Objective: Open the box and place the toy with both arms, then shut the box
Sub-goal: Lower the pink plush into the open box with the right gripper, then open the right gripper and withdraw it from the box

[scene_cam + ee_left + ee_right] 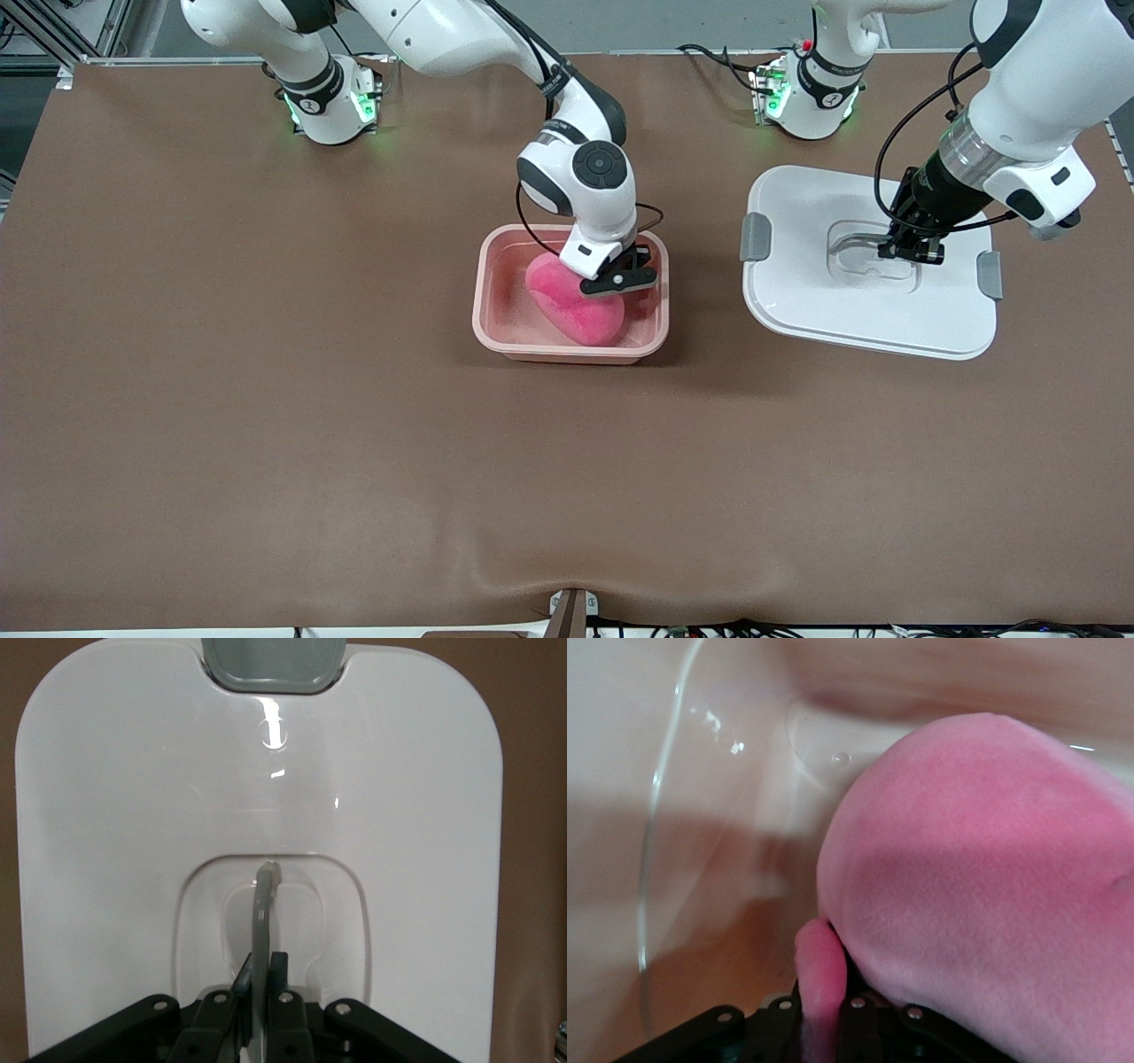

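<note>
The box's translucent pink base (496,328) stands open at the table's middle. The hot-pink plush toy (574,306) lies inside it; its eyes are hidden. My right gripper (625,282) is down in the base, shut on a fold of the toy (822,974). The white lid (824,310) is held high above the table toward the left arm's end, with grey clips (755,237) at its sides. My left gripper (911,250) is shut on the lid's clear centre handle (263,904).
Brown table cover (354,443) all round. The two arm bases (332,102) stand at the table's edge farthest from the front camera. A small fitting (571,611) sits at the edge nearest the front camera.
</note>
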Robot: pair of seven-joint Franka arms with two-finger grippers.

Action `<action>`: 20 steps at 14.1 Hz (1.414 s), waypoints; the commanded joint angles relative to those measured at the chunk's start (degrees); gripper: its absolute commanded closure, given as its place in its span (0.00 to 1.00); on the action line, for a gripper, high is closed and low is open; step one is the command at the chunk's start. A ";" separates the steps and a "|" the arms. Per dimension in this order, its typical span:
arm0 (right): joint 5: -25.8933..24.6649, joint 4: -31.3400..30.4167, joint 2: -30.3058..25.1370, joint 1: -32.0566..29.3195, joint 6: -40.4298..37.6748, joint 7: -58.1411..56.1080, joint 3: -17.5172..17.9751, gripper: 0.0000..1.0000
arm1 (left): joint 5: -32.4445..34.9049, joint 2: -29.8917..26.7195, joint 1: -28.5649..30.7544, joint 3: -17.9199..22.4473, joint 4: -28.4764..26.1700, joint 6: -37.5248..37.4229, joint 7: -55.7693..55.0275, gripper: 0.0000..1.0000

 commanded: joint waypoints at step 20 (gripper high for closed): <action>-1.59 0.84 -16.75 -9.61 -13.59 -6.03 -5.01 0.00 | -2.04 -2.20 0.06 -0.70 -1.62 0.91 1.48 1.00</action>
